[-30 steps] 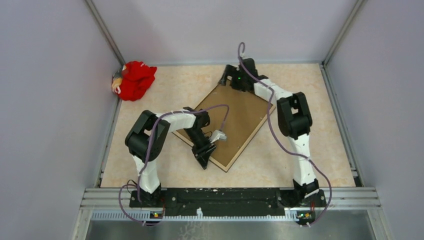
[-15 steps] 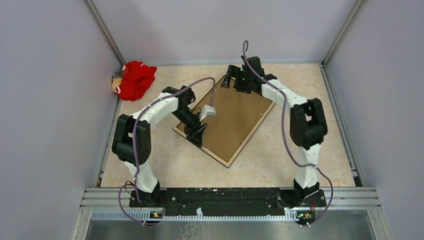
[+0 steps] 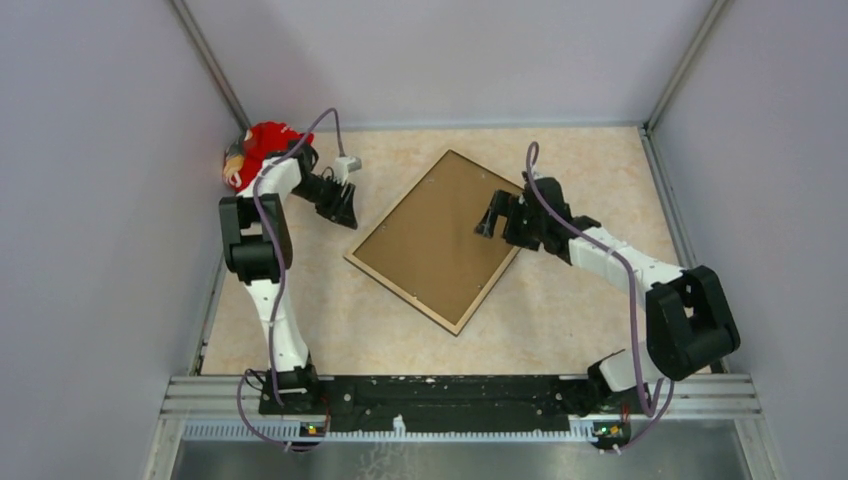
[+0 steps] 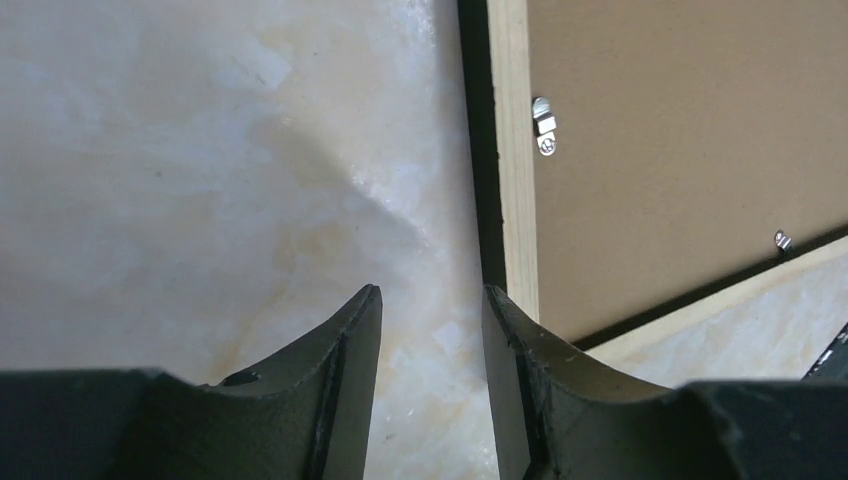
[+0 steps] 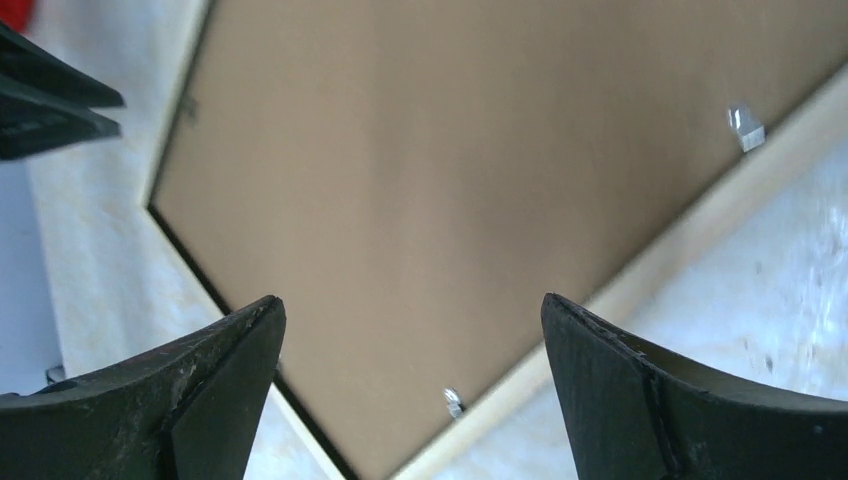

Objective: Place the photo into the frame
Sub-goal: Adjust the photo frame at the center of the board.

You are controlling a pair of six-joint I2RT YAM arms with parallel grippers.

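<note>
The frame (image 3: 403, 290) lies face down in the middle of the table, its tan wood back up, turned like a diamond. A brown backing board (image 3: 440, 240) fills it, with small metal clips (image 4: 543, 125) along the rim (image 4: 512, 150). The photo is hidden or out of view. My left gripper (image 3: 345, 205) hovers over bare table just left of the frame's far-left side, open, with nothing between its jaws (image 4: 432, 292). My right gripper (image 3: 487, 220) hangs over the frame's right edge (image 5: 640, 278), jaws wide open and empty (image 5: 410, 300).
A crumpled red cloth (image 3: 265, 150) lies in the far left corner, right behind the left arm's wrist. Grey walls close the table on three sides. The left gripper's black fingers (image 5: 50, 100) show at the top left of the right wrist view.
The left arm has swung from the frame's near-left edge up to the far left, beside the red cloth. The right arm has drawn back from the frame's far corner to its right edge.
</note>
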